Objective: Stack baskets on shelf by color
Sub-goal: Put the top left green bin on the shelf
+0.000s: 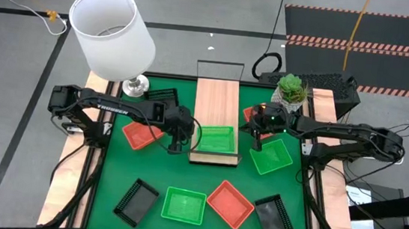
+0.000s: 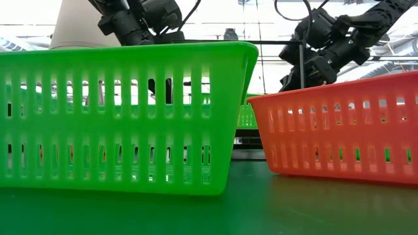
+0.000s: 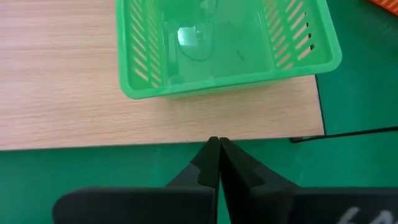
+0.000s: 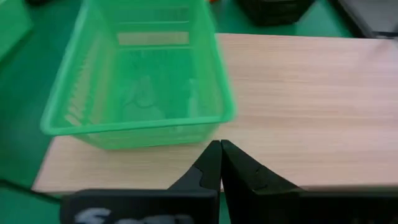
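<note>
Your shelf (image 1: 217,104) lies mid-counter on green mat (image 1: 183,176), one green basket (image 1: 215,139) on its near end. Other baskets scattered on mat: green (image 1: 184,204), orange-red (image 1: 230,203), black (image 1: 136,202). Your left end effector (image 1: 175,148) beside shelf's left edge, fingers together, empty. Your right end effector (image 1: 256,145) beside shelf's right edge, fingers together, empty.

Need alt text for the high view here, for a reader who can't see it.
One green basket sits on the near end of the wooden shelf, flanked by the shut, empty left gripper and right gripper. Other orange-red, green and black baskets lie scattered on the green mat.
</note>
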